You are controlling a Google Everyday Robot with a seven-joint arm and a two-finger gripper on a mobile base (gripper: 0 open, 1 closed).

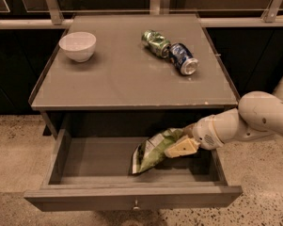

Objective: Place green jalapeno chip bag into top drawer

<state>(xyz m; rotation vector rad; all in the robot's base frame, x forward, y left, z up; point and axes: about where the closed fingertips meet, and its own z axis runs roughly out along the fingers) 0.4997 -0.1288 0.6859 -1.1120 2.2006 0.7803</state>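
The green jalapeno chip bag point(156, 149) is crinkled and olive-green with a pale panel. It stands tilted inside the open top drawer point(131, 199), its lower corner on the drawer floor near the centre. My gripper point(178, 147) reaches in from the right at the end of a white arm and is opening at the bag's upper right edge. The drawer's small round knob point(136, 204) shows at the front centre.
On the table top point(127, 74) stand a white bowl point(78, 45) at the back left, and a crushed green can point(155, 42) and a blue can point(184, 59) at the back right. A railing runs behind the table. Speckled floor lies around it.
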